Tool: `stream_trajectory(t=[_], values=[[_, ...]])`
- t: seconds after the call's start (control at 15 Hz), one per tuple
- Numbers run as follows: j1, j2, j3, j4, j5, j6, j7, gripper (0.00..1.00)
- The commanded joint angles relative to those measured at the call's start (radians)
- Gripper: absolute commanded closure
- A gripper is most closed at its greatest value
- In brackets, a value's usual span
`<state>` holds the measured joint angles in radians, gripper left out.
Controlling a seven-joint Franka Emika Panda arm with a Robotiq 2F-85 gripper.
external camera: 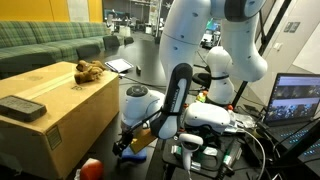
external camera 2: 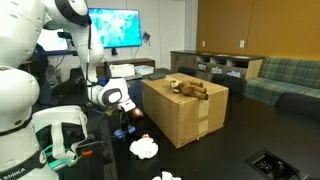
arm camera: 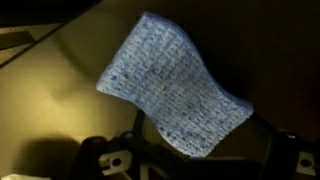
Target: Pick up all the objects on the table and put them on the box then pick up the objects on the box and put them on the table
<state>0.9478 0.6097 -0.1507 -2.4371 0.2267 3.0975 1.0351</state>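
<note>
Wrist view: we note the gripper released, jaws spread wide. A blue sponge lies between them, running from 10 to 4 o'clock.

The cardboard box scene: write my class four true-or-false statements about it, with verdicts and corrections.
1. A brown plush toy lies on top of the box. True.
2. The gripper is shut tight. False: its jaws stand wide open.
3. The wrist view shows a blue sponge just ahead of the gripper. True.
4. The white crumpled item sits on the box. False: it lies on the table, beside the box.
</note>
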Motion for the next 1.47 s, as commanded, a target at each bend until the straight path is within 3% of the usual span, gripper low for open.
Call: stream_trajectory(t=[0.0,0.27,0.53,0.67,0.8,1.07,1.4], values=[[-0.177,-0.049,0.155,-0.012,-0.025,-0.003,-0.161,0.00],[-0.251,-0.036,0.223,-0.013,-0.023,-0.020,-0.274,0.00],[-0.235,-0.024,0.217,-0.019,-0.016,-0.001,-0.333,0.00],[-0.219,-0.023,0.202,-0.019,-0.013,0.007,-0.349,0.27],[-0.175,-0.025,0.175,-0.025,-0.008,0.012,-0.337,0.41],[-0.097,-0.039,0.127,-0.032,-0.007,0.009,-0.325,0.56],[0.011,-0.049,0.070,-0.035,-0.004,-0.005,-0.306,0.62]])
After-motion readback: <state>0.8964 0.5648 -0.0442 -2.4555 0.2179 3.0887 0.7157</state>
